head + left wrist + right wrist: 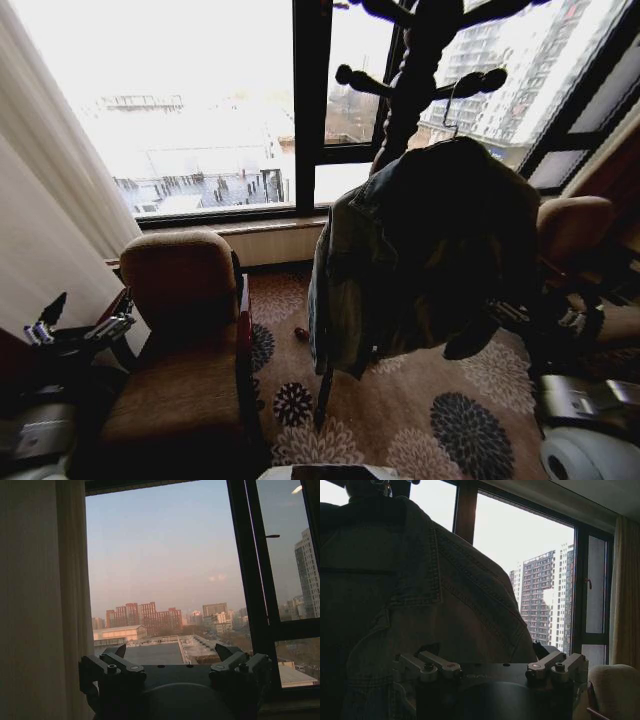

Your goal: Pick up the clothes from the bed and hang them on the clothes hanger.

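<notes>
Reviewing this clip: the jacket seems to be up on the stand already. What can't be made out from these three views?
- Clothes hanger: head view shows its thin hook; the denim jacket covers the rest.
- Jacket front: backlit by the window, buttons and pockets unreadable.
- Coat stand: top cut off by the frame edge, base behind the jacket.
- Right gripper: right wrist view, fingertips dark against the jacket.
- Left gripper: open, holding nothing.

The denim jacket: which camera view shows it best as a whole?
The head view: there the denim jacket shows whole, hanging by a thin hook from the dark coat stand before the window. The right wrist view shows only its collar, front and shoulder, close up. The left wrist view faces the window instead.
</notes>
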